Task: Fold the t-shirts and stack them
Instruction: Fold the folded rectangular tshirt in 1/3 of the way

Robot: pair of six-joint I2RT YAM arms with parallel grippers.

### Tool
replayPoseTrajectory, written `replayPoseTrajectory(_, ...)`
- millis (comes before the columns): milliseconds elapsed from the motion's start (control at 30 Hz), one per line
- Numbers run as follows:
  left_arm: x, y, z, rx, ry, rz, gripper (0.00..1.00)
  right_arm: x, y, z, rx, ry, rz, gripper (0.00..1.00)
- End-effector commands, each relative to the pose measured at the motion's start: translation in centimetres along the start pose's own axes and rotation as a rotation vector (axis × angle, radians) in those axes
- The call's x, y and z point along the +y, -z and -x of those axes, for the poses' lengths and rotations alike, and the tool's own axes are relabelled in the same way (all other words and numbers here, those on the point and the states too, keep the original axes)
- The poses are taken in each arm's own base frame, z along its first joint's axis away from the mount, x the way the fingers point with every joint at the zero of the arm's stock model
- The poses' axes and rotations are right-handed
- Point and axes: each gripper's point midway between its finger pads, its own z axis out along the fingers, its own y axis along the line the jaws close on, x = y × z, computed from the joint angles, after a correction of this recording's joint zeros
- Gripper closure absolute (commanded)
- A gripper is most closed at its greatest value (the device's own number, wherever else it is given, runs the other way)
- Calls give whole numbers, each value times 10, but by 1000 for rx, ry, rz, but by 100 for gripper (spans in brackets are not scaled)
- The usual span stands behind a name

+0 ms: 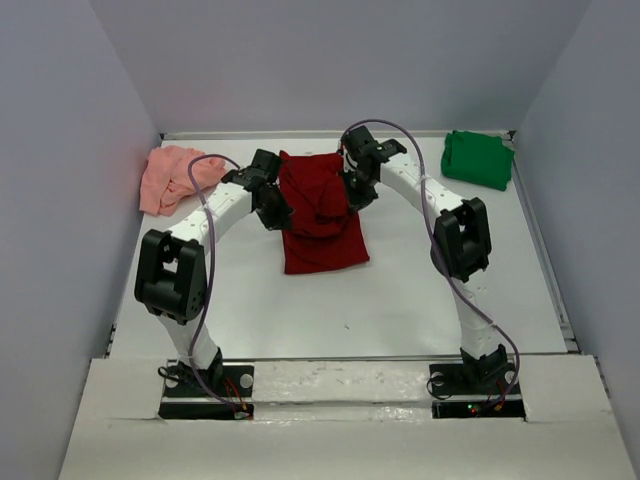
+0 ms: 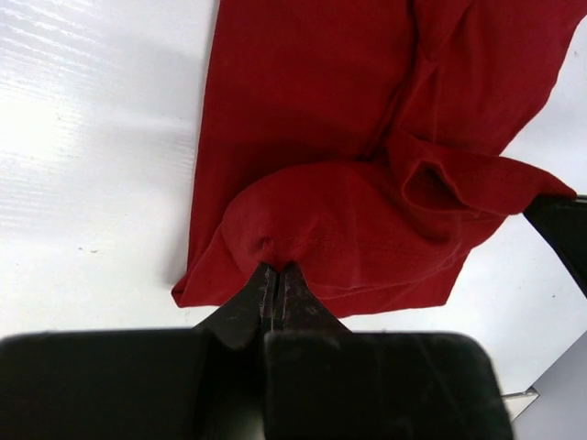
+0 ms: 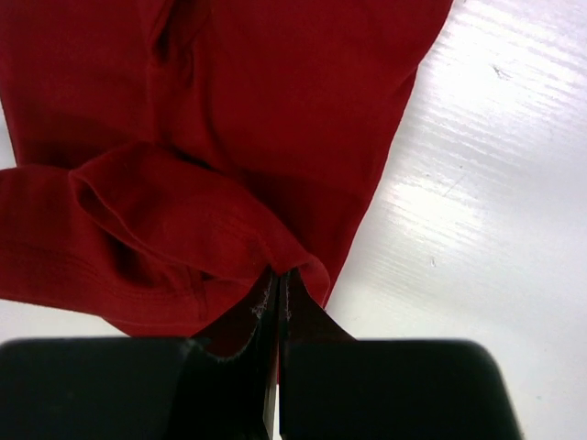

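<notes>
One shirt mid-fold
Left gripper (image 2: 275,280), right gripper (image 3: 278,284) both clamped on red shirt (image 1: 322,235) (one each side); pink shirt (image 1: 172,177), green shirt (image 1: 478,158) not yet stacked.

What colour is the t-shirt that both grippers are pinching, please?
Dark red; the t-shirt shows best in the left wrist view.

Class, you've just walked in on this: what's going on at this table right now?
Two robot arms are working on the dark red t-shirt in the middle of the white table. The left gripper is shut on a pinch of cloth at one side, and the right gripper is shut on a fold at the other. The shirt is bunched, not neatly folded. The pink t-shirt lies crumpled at the far left and the green t-shirt at the far right. Nothing is stacked.
</notes>
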Motion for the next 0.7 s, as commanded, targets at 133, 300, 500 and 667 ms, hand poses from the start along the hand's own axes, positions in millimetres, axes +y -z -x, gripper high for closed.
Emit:
replayPoseTrajectory(133,-5,4,21,-33,-22,-45,100,0,7,6,-11,11,23,98)
replayPoseTrajectory(300,3,1,26,-37,-18,-37,100,-5,0,11,-14,4,21,87)
replayPoseTrajectory(500,6,-23,41,-24,-46,-21,100,-10,-7,25,-31,10,9,74)
replayPoseTrajectory(667,0,-37,53,-6,-69,-37,100,-23,-3,40,-63,10,-21,58)
